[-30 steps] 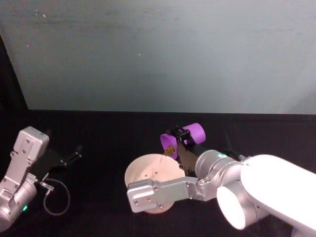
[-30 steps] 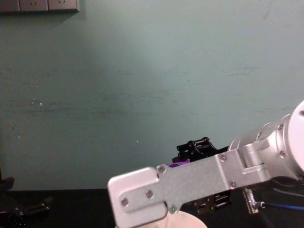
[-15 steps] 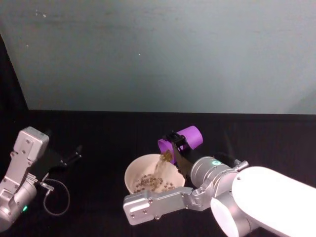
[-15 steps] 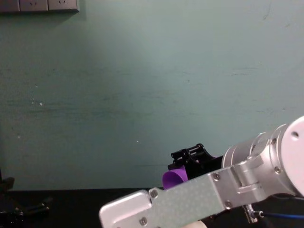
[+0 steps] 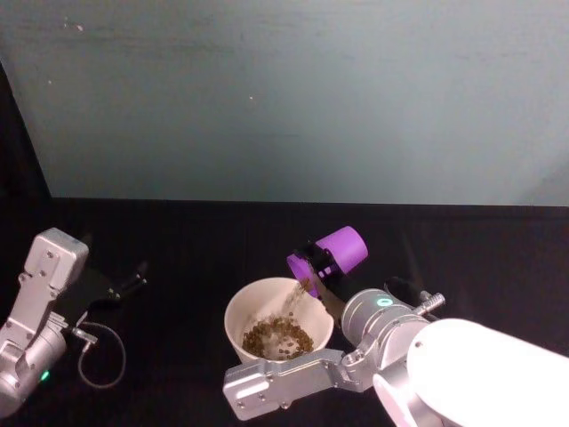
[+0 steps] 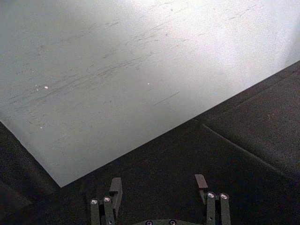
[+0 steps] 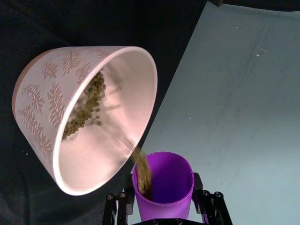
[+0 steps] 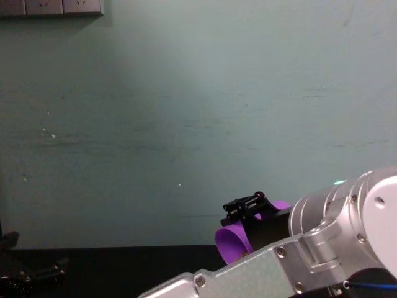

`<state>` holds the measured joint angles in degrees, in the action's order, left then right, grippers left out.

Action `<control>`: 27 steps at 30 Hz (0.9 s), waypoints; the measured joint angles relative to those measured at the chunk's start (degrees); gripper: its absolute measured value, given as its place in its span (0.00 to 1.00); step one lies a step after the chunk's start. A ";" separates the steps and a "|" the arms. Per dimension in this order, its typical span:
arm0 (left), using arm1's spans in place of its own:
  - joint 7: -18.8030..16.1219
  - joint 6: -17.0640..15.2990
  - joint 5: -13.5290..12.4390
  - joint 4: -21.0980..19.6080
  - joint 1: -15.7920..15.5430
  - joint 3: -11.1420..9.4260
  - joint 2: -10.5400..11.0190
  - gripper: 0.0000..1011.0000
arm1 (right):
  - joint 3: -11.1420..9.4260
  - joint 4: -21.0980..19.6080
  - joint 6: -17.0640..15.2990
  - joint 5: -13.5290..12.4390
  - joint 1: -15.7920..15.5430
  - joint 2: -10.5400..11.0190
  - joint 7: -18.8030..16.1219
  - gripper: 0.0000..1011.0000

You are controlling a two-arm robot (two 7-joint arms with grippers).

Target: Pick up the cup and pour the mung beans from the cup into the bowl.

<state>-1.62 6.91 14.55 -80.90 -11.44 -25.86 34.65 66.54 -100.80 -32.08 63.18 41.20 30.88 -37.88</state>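
Note:
My right gripper [image 5: 322, 263] is shut on the purple cup [image 5: 331, 254] and holds it tipped mouth-down over the back right rim of the bowl [image 5: 238, 306]. Mung beans [image 5: 293, 298] stream from the cup's lip into the bowl, where a heap of beans [image 5: 277, 338] lies. In the right wrist view the purple cup [image 7: 164, 185] sits between the gripper's fingers [image 7: 205, 201] with beans [image 7: 143, 171] sliding out toward the pinkish-white bowl [image 7: 44, 110]. The chest view shows the tilted cup [image 8: 232, 243] above the right arm. My left gripper [image 6: 159, 186] stands open at the far left, apart from both.
The table top [image 5: 178, 240] is black, backed by a pale green wall [image 5: 284, 89]. A thin cable loop [image 5: 102, 356] hangs by the left arm [image 5: 40, 302]. The right arm's silver links [image 5: 293, 382] lie across the front of the bowl.
The cup has tipped further over the bowl and beans have poured out: the bowl held a few a second ago and now holds a heap. The left arm has not moved.

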 joint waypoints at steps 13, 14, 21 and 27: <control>0.00 0.00 0.00 0.00 0.01 0.00 0.00 0.99 | 0.79 -0.52 -0.18 5.06 -0.50 -0.11 -1.32 0.72; 0.00 0.00 0.00 0.00 0.00 0.00 0.00 0.99 | 0.79 -0.52 -0.18 5.06 -0.50 -0.11 -1.32 0.71; 0.00 0.00 0.00 0.00 0.00 0.00 0.00 0.99 | 2.21 -1.09 0.13 9.71 -0.12 0.01 -2.66 0.71; 0.00 0.00 0.00 0.00 0.00 0.00 0.00 0.99 | 2.81 -1.46 0.99 12.36 0.17 0.22 -3.89 0.72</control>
<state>-1.62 6.91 14.55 -80.90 -11.43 -25.86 34.65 69.35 -102.26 -31.09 75.54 41.37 31.11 -41.78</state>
